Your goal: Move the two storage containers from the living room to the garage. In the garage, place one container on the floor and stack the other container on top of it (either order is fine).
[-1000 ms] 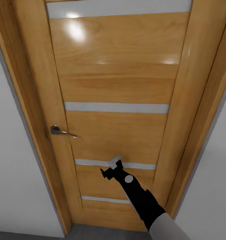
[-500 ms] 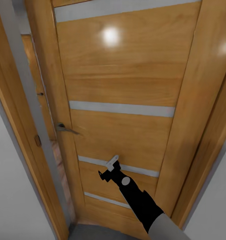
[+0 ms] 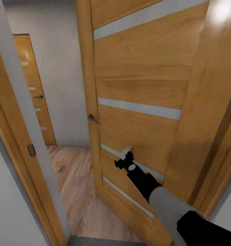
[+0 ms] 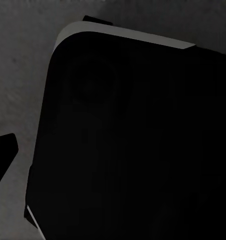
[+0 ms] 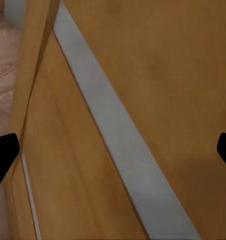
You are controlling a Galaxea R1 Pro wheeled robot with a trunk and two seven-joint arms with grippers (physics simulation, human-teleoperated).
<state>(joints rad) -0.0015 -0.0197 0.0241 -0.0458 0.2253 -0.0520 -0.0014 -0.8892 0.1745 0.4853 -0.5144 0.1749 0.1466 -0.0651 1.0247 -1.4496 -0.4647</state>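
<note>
The storage containers are out of view. My right gripper (image 3: pixel 126 152) presses against the lower part of a honey-coloured wooden door (image 3: pixel 142 85) with pale horizontal stripes, near its third stripe. The right wrist view looks straight at that door panel (image 5: pixel 158 75), and the gripper (image 5: pixel 113 155) is open, with one black fingertip at each side edge. One black fingertip (image 4: pixel 2 150) of my left gripper hangs over dark grey floor, beside a dark part of the robot's body (image 4: pixel 133 140).
The door stands partly open, its metal handle (image 3: pixel 93 118) on the free edge. The door frame (image 3: pixel 19 136) is at my left. Beyond the gap lie a pale wood-plank floor (image 3: pixel 74 177), a grey wall (image 3: pixel 60 68) and another wooden door (image 3: pixel 30 89).
The door has swung away from me, from closed to partly open, widening the gap at the left and baring the plank floor. My right gripper stayed against the panel.
</note>
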